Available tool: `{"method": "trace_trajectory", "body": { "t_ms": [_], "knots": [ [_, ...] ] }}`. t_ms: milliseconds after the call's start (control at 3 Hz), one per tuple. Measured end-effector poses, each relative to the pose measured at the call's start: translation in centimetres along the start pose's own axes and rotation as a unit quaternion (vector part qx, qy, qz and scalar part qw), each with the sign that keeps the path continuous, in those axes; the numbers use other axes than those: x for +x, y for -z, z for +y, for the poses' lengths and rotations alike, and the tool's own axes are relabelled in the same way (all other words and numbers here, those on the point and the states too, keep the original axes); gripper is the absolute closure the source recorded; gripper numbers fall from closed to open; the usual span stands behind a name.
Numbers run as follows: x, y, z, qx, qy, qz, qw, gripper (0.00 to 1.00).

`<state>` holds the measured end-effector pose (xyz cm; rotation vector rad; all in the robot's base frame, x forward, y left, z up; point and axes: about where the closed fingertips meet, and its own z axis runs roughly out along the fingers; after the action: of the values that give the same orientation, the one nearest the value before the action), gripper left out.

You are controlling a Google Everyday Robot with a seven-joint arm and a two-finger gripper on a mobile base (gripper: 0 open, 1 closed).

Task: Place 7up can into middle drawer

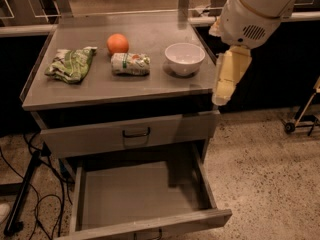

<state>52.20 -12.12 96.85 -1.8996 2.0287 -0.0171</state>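
Observation:
The 7up can (130, 63) lies on its side on the cabinet top (150, 86), just in front of the orange. It is pale silvery-white with green print. The middle drawer (140, 196) is pulled open below, and its flat grey floor holds nothing. My gripper (221, 98) hangs pointing down beside the cabinet's right front corner, right of the white bowl and well right of the can. It holds nothing that I can see.
An orange (117, 43), a green-and-white snack bag (70, 64) and a white bowl (184, 58) also sit on the cabinet top. A closed drawer front with a black loop handle (136, 132) is above the open drawer. Cables (35, 194) lie on the floor at the left.

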Motion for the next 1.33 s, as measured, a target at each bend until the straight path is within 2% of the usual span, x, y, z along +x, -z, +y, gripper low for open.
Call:
{"method": "trace_trajectory", "body": {
  "t_ms": [333, 667, 1000, 1333],
  "knots": [
    [-4.6, -2.6, -3.5, 0.012, 0.034, 0.013, 0.9993, 0.0],
    [-4.9, -2.9, -3.5, 0.013, 0.033, 0.008, 0.9993, 0.0],
    [-5.8, -4.4, -5.2, 0.014, 0.027, -0.007, 0.9995, 0.0],
    [-7.7, -7.6, -8.7, 0.005, 0.025, -0.034, 0.9991, 0.0]
  ]
}}
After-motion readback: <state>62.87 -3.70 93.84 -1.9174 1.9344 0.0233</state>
